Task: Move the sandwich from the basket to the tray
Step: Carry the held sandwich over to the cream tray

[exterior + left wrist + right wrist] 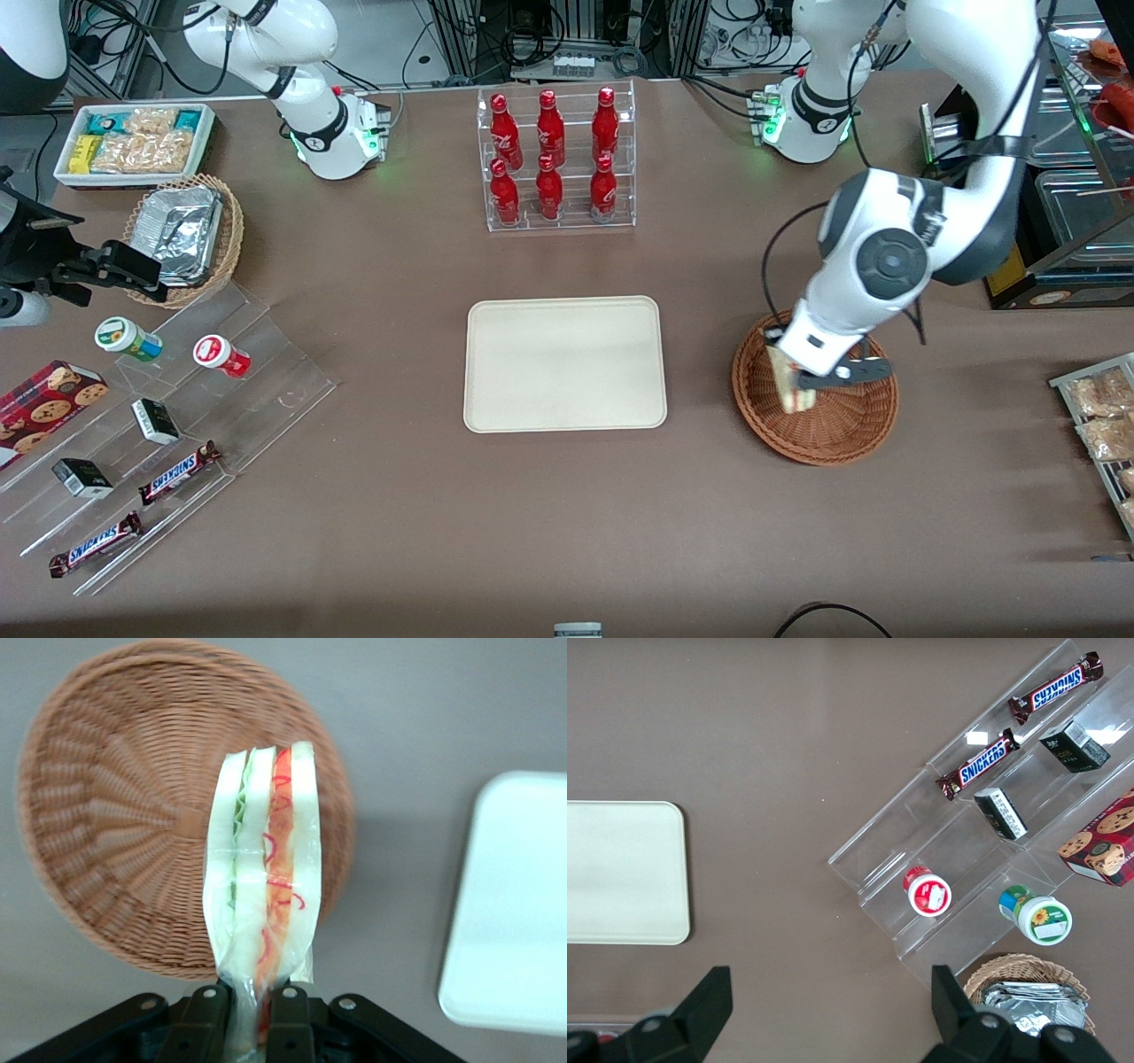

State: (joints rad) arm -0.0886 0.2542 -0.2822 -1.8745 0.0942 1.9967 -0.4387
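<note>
Now the gripper [802, 383] clamps the sandwich [787, 383] above the basket [816, 430], right of frame center; next comes carrying it to the tray [565, 363].

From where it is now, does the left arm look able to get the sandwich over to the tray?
Probably yes. The end effector holds the sandwich above the basket, and only bare tabletop lies between basket and tray, which holds nothing.
</note>
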